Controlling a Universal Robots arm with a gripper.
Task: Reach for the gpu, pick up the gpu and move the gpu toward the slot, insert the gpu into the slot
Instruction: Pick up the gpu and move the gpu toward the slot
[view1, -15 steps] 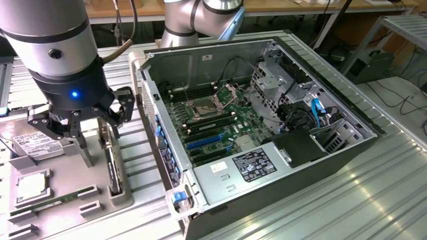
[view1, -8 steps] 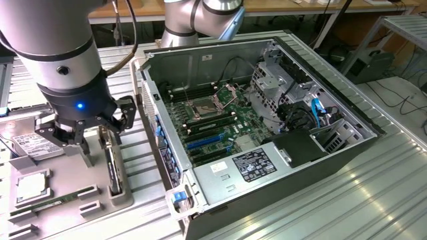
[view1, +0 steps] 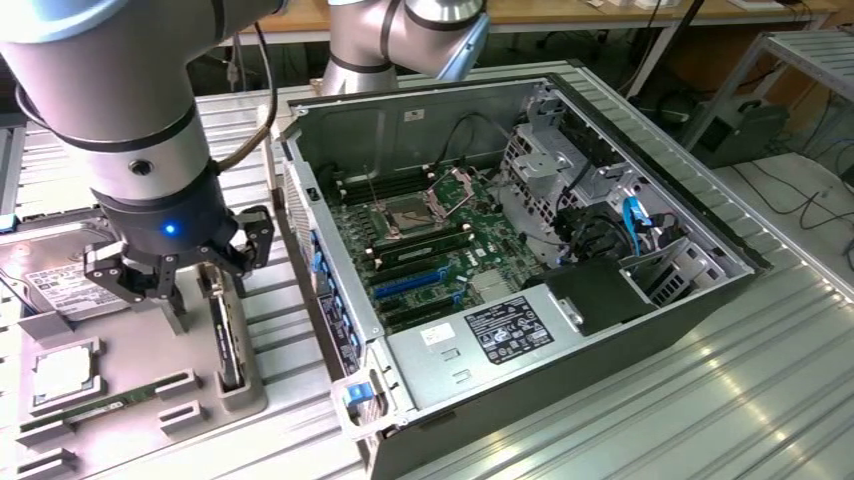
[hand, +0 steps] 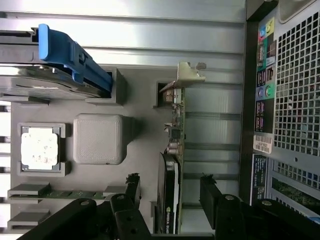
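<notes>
Starting at the exterior view's left: the grey fixture tray (view1: 140, 350) sits on the bench (view1: 747, 400), carrying a hard drive (view1: 60, 285), a processor chip (view1: 60, 372) and a green memory stick (view1: 83, 408). Over the tray's case-side edge hangs the gripper (view1: 200, 292), spread wide and holding nothing.

Here's the relation that matters. The gpu (view1: 226, 340) stands on edge in its tray groove right beneath, stretching out to about 5 o'clock from the gripper. Its long axis runs roughly 12 to 6 in that view, and the wide jaws sit across that axis, one to each side of the card.

The wrist view makes it plain: one dark finger (hand: 134, 195) on one side, its partner on the other. The card's thin top edge runs between them with a gap on both sides, so it's straddled, not touched. That view also adds the silver bracket (hand: 191, 75), at the card's end nearest the hard drive. How deep the fingers reach I can't tell from there; the exterior view puts the tips about level with the card's top edge.

Across at 3 o'clock, the open computer case (view1: 400, 130) lies just beside the tray. The exterior view adds the inside: the motherboard (view1: 461, 235) with its blue slots (view1: 411, 286) running about 8 to 2. Which one takes the card, I can't tell. The card sits in its groove, not yet lifted.
</notes>
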